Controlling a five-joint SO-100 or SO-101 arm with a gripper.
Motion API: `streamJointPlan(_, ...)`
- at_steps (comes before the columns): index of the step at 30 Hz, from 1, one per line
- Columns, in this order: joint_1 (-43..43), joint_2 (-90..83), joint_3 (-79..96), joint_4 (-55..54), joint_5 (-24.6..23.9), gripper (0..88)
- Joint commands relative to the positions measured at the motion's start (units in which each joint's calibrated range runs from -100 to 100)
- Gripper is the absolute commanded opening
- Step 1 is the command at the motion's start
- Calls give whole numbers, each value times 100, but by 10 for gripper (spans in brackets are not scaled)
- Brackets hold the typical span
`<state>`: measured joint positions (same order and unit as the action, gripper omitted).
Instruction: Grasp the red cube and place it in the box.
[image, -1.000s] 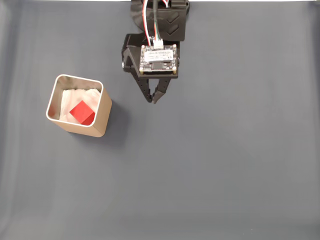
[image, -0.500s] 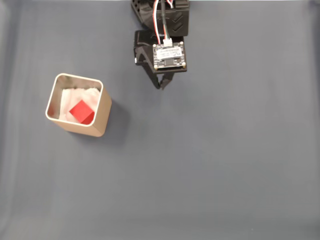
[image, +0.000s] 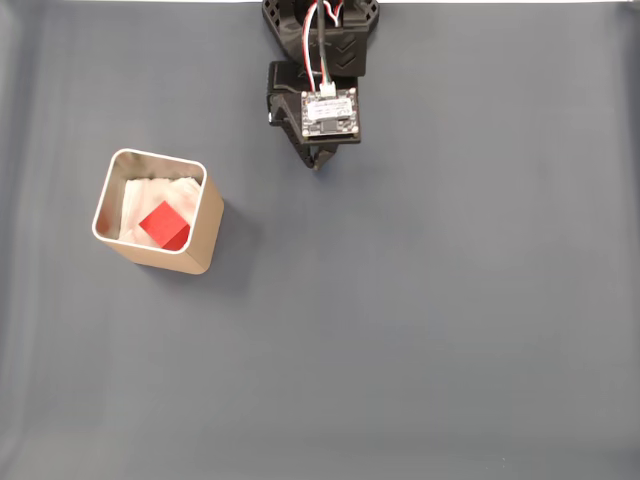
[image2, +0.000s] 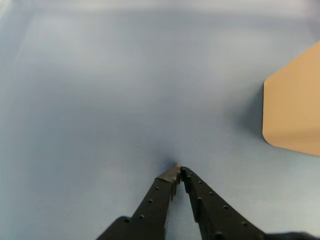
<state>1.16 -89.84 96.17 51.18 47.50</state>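
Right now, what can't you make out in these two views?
- Box: wrist view's right edge cuts it off; its inside is out of frame.
- End effector: fixed view, mostly under the circuit board.
- Red cube: its underside is hidden in the white lining.

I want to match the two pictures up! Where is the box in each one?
Fixed view: the box stands at the left, a bit above the middle, with the red cube inside it.
Wrist view: only a tan outer wall of the box shows, at the right edge.
Shared landmark: the claw, shut, at top centre in the fixed view and at bottom centre in the wrist view.
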Motion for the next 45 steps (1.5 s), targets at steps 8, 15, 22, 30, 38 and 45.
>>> streamJointPlan(8,235,-471,364,385,15,2)
streamJointPlan(15,235,-878,364,1591,-29,2)
streamJointPlan(22,114,-1008,364,2133,-117,2)
streamJointPlan(30,107,-1008,364,2519,-68,8)
streamJointPlan(38,107,-1008,364,2519,-78,8)
streamJointPlan(45,107,-1008,364,2519,-78,8)
